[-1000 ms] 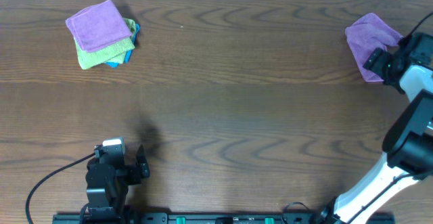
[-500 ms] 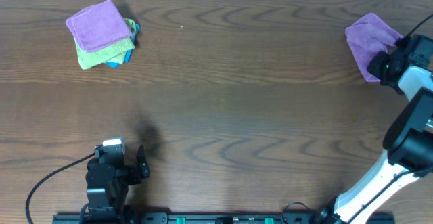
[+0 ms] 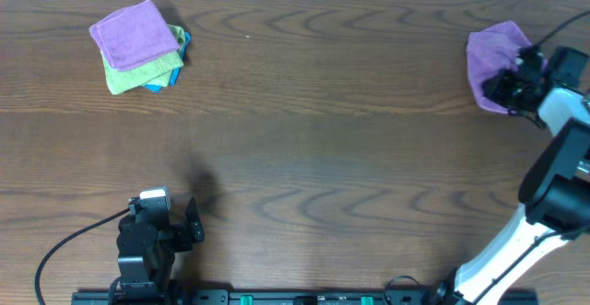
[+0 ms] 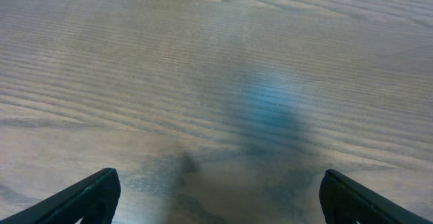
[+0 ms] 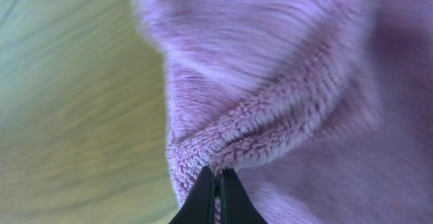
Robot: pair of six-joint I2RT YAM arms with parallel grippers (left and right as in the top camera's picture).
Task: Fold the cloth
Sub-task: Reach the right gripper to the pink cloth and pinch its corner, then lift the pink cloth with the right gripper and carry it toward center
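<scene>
A crumpled purple cloth [image 3: 489, 52] lies at the far right of the table. My right gripper [image 3: 510, 82] is at its right side, shut on a fold of the fleecy cloth [image 5: 270, 82]; in the right wrist view the two dark fingertips [image 5: 204, 197] pinch its edge, with my right gripper [image 5: 218, 183] low in the frame. My left gripper [image 3: 189, 224] rests near the front left, far from the cloth. In the left wrist view the left gripper [image 4: 216, 193] stands wide open over bare wood, nothing between its fingers [image 4: 95, 193].
A stack of folded cloths [image 3: 140, 47], purple on green on blue, sits at the back left. The brown wooden table [image 3: 313, 158] stretches between it and the purple cloth. A black cable [image 3: 74, 240] runs by the left arm's base.
The right gripper closed on the cloth's edge and drew it slightly left, bunching the cloth. The left arm stayed still.
</scene>
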